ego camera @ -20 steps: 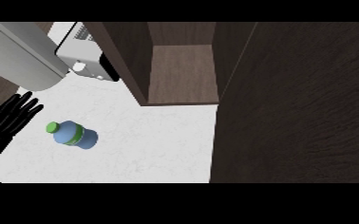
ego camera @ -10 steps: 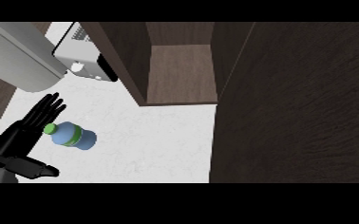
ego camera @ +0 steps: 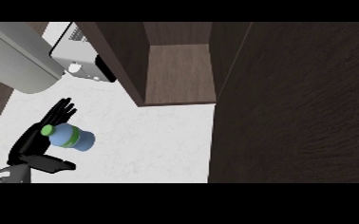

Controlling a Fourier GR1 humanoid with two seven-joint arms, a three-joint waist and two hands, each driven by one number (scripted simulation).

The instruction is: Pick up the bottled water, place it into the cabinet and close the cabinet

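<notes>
A blue water bottle [ego camera: 73, 138] with a green cap stands on the white counter at the lower left. My left hand [ego camera: 36, 138] is right beside it on its left, fingers straight and spread behind the cap, thumb stretched out below the bottle; it is open and not closed round the bottle. The dark wooden cabinet [ego camera: 181, 73] stands open at the top middle, showing a bare shelf inside. Its open door [ego camera: 288, 109] fills the right side. My right hand does not show.
A grey rounded appliance [ego camera: 24, 64] and a white boxy device [ego camera: 77, 57] stand at the upper left next to the cabinet's wall. White counter [ego camera: 154, 142] stretches between the bottle and the cabinet door.
My left hand has come in from the left edge and moved right and up to the bottle, its fingers now behind the cap. The bottle has stayed in place.
</notes>
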